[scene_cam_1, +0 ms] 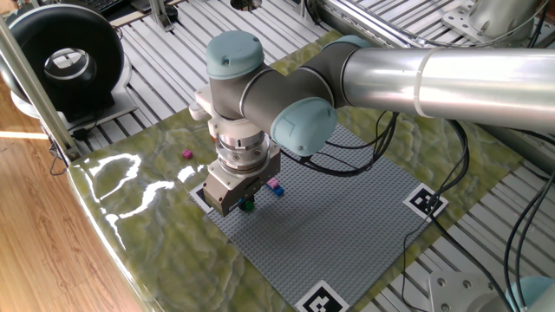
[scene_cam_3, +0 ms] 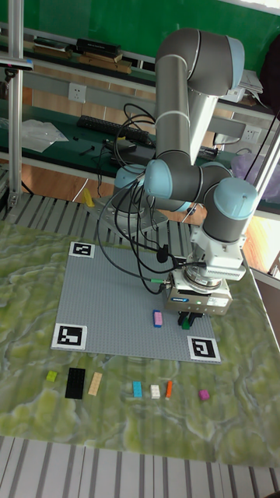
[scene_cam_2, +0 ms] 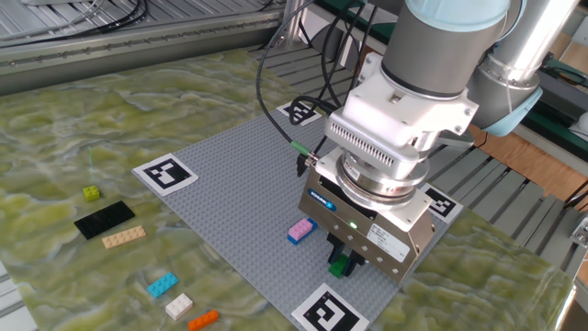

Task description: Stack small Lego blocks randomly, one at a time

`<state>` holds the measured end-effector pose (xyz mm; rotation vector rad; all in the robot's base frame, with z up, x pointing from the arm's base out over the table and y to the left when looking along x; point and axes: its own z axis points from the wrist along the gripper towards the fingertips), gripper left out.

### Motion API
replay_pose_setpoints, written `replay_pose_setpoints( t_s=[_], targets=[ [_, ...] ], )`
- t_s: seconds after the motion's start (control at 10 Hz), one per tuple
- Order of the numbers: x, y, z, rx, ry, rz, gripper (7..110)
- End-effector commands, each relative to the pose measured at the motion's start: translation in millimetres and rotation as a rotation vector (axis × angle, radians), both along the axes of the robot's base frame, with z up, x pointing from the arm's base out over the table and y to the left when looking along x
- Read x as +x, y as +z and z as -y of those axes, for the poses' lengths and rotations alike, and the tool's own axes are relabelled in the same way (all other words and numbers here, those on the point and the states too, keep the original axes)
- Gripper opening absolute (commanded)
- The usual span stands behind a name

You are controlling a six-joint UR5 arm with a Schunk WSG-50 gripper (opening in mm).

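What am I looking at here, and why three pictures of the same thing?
It is one jointed robot arm, filmed at one moment by three fixed cameras: two from different sides of the table, one taller picture from the front. At its tip is a gripper with two fingers, low over a grey studded baseplate. A small green Lego block sits between the fingers; whether they are squeezing it I cannot tell. Beside it on the plate lies a pink block on a blue one. Loose blocks wait on the green mat: cyan, white, orange, tan. The black-and-white squares are marker tags.
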<state>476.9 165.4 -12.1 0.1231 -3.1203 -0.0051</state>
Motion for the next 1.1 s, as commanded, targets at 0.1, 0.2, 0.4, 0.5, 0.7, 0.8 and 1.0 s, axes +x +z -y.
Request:
replay_pose_setpoints(
  t_s=[0.1, 0.2, 0.4, 0.5, 0.7, 0.8, 1.0],
  targets=[
    [1.7, 1.6, -3, 0.01, -0.009, -0.004, 7],
    [2.2, -0.1, -3, 0.012, -0.011, -0.004, 7],
    [1.2, -3.1, -2, 0.01, -0.011, -0.002, 7],
    [-0.1, -3.9, 0, 0.012, -0.009, -0.002, 7],
    [-2.2, 1.7, 1, 0.018, -0.006, -0.014, 7],
    [-7.4, 5.9, -1, 0.035, -0.009, -0.033, 7],
    [-6.5, 3.5, -2, 0.042, 0.02, -0.029, 7]
  ],
)
